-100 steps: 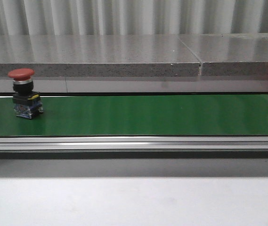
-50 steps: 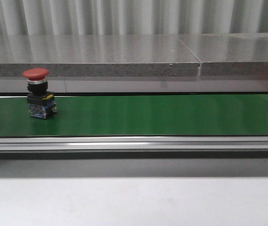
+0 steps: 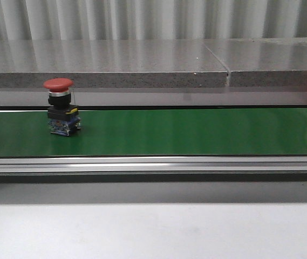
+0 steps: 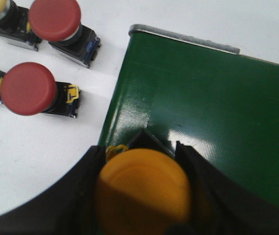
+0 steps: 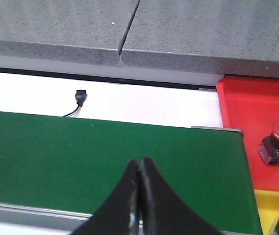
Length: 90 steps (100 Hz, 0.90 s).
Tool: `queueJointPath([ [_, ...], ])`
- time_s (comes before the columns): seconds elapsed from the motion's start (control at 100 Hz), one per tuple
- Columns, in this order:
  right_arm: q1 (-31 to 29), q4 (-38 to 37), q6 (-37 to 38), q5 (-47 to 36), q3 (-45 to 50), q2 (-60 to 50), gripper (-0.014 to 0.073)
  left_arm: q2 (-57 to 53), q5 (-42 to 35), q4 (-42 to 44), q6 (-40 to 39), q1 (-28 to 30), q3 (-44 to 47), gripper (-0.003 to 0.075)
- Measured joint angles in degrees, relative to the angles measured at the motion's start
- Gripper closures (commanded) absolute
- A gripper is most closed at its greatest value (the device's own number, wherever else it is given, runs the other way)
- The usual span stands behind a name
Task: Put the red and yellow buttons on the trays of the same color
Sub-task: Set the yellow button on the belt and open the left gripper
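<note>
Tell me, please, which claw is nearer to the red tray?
The right claw. It hovers shut over the green belt near the end where the red tray sits; the left claw holds a yellow button at the belt's other end.

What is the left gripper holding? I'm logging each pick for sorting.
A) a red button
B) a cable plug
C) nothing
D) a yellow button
D: in the left wrist view the left gripper is closed around a yellow button, held over the end of the green belt.
</note>
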Motion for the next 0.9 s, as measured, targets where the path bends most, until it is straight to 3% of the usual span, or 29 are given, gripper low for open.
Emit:
queueJointPath([
  [0.1,0.0,0.0,0.0,0.0,0.0,0.0,0.0662,0.09,0.0,-1.19,0.73,-0.13,-0.25,0.0725],
  [0.17,0.0,0.0,0.0,0.0,0.0,0.0,0.0662,0.22,0.09,-2.66,1.88,-0.13,-0.25,0.0669],
  [0.29,0.0,0.0,0.0,0.0,0.0,0.0,0.0662,0.22,0.09,-4.53,3.53,-0.13,-0.33,0.0488],
  [0.37,0.0,0.0,0.0,0.0,0.0,0.0,0.0662,0.22,0.09,-5.19,3.95,-0.23,-0.46,0.0304],
  [0.48,0.0,0.0,0.0,0.0,0.0,0.0,0.0662,0.26,0.64,-5.19,4.93,-0.23,-1.45,0.0157],
  [0.9,0.0,0.0,0.0,0.0,0.0,0.0,0.0662,-0.26,2.68,-8.93,13.03,-3.23,-8.16,0.0149],
])
